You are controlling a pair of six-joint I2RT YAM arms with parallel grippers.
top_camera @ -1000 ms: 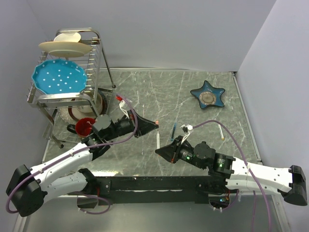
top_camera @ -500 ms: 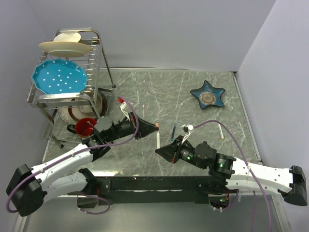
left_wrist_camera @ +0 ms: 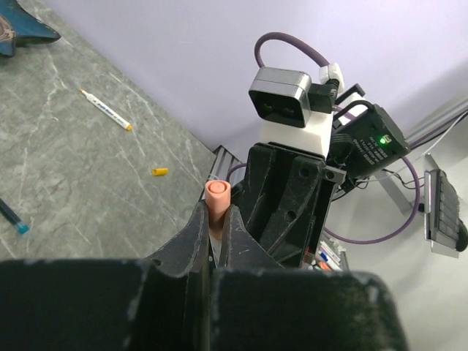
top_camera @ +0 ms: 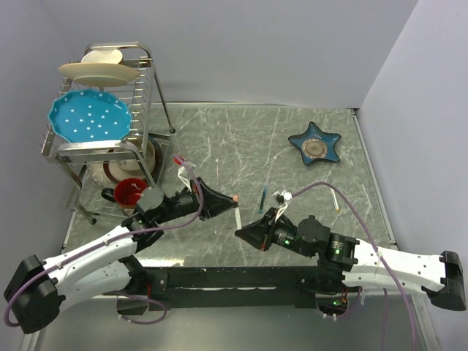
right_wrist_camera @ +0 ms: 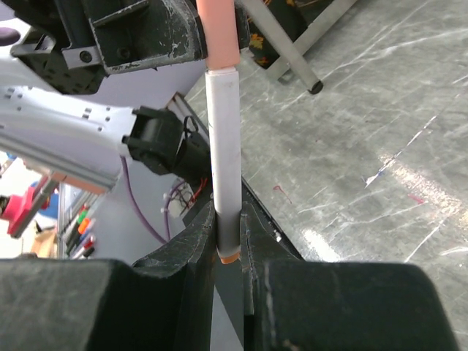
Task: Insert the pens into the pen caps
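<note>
My left gripper (top_camera: 229,199) is shut on a salmon-pink pen cap (left_wrist_camera: 217,199), which sticks out past its fingertips. Directly facing it, my right gripper (top_camera: 240,231) is shut on a white-barrelled pen (right_wrist_camera: 223,146) with an orange end (right_wrist_camera: 229,256) down between the jaws. In the right wrist view the pink cap (right_wrist_camera: 217,33) sits on the pen's far end, in line with the barrel. A blue pen (top_camera: 262,197) and a white pen with a yellow tip (top_camera: 335,199) lie on the table. A small yellow cap (left_wrist_camera: 159,172) lies loose near that white pen (left_wrist_camera: 106,110).
A blue star-shaped dish (top_camera: 315,145) sits at the back right. A wire dish rack (top_camera: 102,117) with plates stands at the back left, a red cup (top_camera: 130,191) at its foot. Grey walls close in the marble table (top_camera: 219,139) on three sides.
My left gripper has moved the pink cap nearer, down along the white pen toward my right gripper, so less barrel shows between them. The right arm has hardly moved.
</note>
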